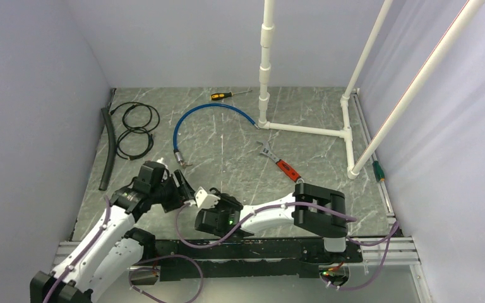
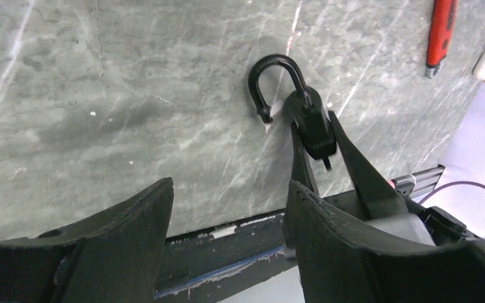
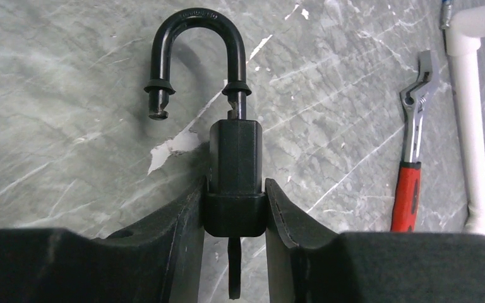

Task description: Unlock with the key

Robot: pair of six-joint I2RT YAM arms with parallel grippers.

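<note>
Black padlock [image 3: 235,151] clamped by its body between the fingers of the right gripper [image 3: 233,189], held just above the grey marbled table [image 1: 227,145] near the arm bases. The grip on the flat sides leaves both ends free: the shackle [image 3: 196,44] points away from the wrist, and a thin black tab [image 3: 233,271], probably the key seen edge-on, hangs from the underside. One shackle leg stands clear of the body, so the lock appears already released. The left gripper [image 2: 227,214] faces the padlock from just beside it, fingers spread and empty, placed as if to reach the key end.

Well apart lie a red-handled adjustable wrench [image 3: 410,158], a blue hose [image 1: 208,117], a yellow-and-black screwdriver [image 1: 227,95], coiled black cable [image 1: 136,126] and a white pipe frame [image 1: 303,129]. None obstructs the grippers; only the right fingers crowd the key end.
</note>
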